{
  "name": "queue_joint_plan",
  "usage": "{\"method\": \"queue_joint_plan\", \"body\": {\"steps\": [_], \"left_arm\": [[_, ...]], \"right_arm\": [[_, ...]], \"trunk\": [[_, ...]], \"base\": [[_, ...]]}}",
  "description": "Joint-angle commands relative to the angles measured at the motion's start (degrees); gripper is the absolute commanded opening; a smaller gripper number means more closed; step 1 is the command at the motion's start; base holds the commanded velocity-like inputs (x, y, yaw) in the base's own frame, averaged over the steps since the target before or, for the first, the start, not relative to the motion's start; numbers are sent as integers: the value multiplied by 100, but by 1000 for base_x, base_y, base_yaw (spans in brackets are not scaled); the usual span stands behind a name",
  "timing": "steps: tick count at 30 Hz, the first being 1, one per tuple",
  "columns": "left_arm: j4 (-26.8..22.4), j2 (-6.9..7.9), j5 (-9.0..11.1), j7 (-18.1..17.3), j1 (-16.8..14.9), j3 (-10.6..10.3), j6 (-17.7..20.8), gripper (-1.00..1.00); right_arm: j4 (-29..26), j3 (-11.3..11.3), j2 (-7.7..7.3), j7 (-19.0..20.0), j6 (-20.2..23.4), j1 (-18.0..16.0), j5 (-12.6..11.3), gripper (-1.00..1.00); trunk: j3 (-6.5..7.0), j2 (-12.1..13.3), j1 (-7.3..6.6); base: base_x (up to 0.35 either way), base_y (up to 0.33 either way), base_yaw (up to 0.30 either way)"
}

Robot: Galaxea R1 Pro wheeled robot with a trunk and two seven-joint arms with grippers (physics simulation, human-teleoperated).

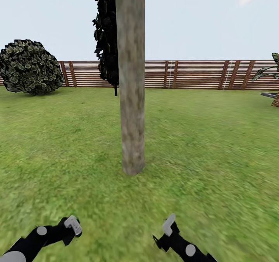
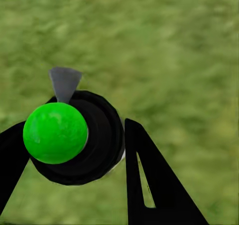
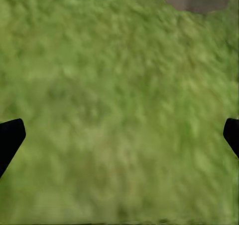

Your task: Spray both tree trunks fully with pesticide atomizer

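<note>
Left fingers grip the unlabelled atomizer; right fingers spread.

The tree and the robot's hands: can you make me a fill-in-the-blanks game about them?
1. The trunk stands on green ____.
2. The left gripper is shut on an atomizer with a bright ____ ball on top.
3. The right gripper holds nothing; its fingers are wide ____.
4. Behind the trunk runs a slatted wooden ____.

Missing words: grass; green; open; fence
</note>
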Motion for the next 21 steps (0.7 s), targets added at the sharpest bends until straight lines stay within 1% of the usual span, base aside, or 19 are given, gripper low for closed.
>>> {"method": "queue_joint_plan", "body": {"steps": [1, 2, 3, 4, 5, 7, 8, 9, 10, 12, 13, 14, 16, 21], "left_arm": [[75, -56, 89, 203, -4, 149, -28, -100], [147, -109, 232, 414, -4, 236, -25, -100], [245, -172, 439, 725, -4, 354, -22, -100], [275, -187, 508, 831, -4, 393, -22, -100], [356, -220, 734, 1148, -4, 515, -21, -100], [442, -262, 1058, 1526, -4, 653, -20, -100], [467, -282, 1241, 1677, -4, 696, -17, -100], [488, -328, 1483, 1819, -4, 730, 3, -100], [496, -365, 1604, 1874, -4, 742, 38, -100], [491, -425, 1741, 1931, -4, 762, 203, -100], [495, -446, 1790, 1954, -4, 769, 396, -100], [504, -467, 1829, 1973, -4, 765, 690, -100], [510, -474, 1844, 2042, -4, 764, 815, -100], [524, -491, 1864, 2404, -3, 752, 880, -100]], "right_arm": [[92, -202, -2, -174, -111, 1, 20, 100], [169, -349, -4, -338, -205, 3, -9, 100], [260, -524, -7, -589, -323, 5, -33, 100], [282, -571, -9, -682, -352, 5, -39, 100], [326, -685, -38, -993, -416, 12, -50, 100], [352, -786, -119, -1433, -515, 58, -84, 100], [361, -834, -152, -1648, -632, 93, -135, 100], [369, -890, -181, -1934, -823, 136, -240, 100], [373, -915, -192, -2105, -921, 161, -318, 100], [377, -945, -210, -2460, -1036, 210, -477, 100], [373, -957, -242, -2679, -1122, 264, -588, 100], [372, -961, -295, -2853, -1353, 321, -704, 100], [378, -959, -317, -2904, -1521, 346, -748, 100], [386, -949, -309, -2911, -1596, 357, -776, 100]], "trunk": [[-5, -2, -1], [-5, -2, -1], [-5, -2, -1], [-5, -2, -1], [-5, -2, -1], [-5, -2, -1], [-5, -2, -1], [-5, -2, -1], [-5, -2, -1], [-5, -2, -1], [-5, -2, -1], [-5, -2, -1], [-5, -2, -1], [-5, -2, -1]], "base": [[0, 0, 0], [0, 0, 0], [0, 0, 0], [0, 0, 0], [0, 0, 0], [0, 0, 0], [0, 0, 0], [0, 0, 0], [0, 0, 0], [0, 0, 0], [0, 0, 0], [0, 0, 0], [0, 0, 0], [0, 0, 0]]}}
